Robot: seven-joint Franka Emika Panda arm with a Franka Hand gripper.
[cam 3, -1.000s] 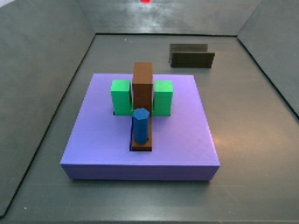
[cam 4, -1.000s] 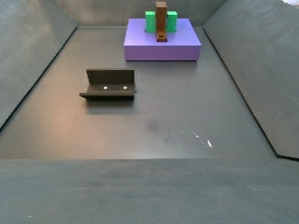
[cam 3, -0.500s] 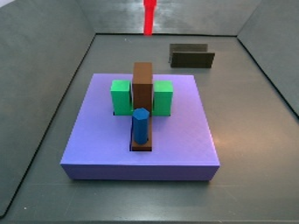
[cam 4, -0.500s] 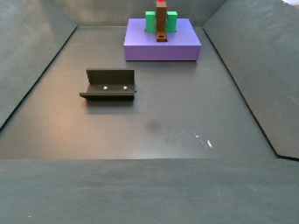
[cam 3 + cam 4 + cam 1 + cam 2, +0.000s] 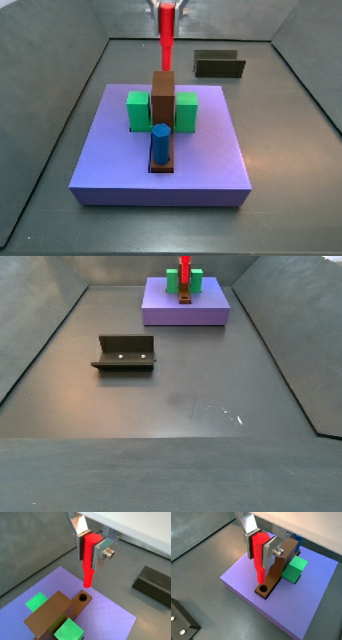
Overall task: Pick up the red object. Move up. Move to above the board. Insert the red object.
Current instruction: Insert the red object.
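Red object now over the board: transit nearly done, insertion pending.

Vs 0.5 s ago, we see the red object [image 5: 166, 38] lowered to above the brown bar [image 5: 163, 100] on the board [image 5: 201, 160]. Gripper [image 5: 89, 547] is clamped on the stick's upper part, stick vertical. In both wrist views its tip hangs just above the bar's round hole [image 5: 262, 589], not yet in. Blue peg [image 5: 160, 143] stands at the bar's other end.

Long brown bar [image 5: 163, 105] as landmark, green blocks [image 5: 138, 111] and [image 5: 187, 111] touching its two sides, blue peg [image 5: 160, 143] upright at its near end, dark fixture [image 5: 221, 65] well apart on the grey floor [image 5: 201, 386].
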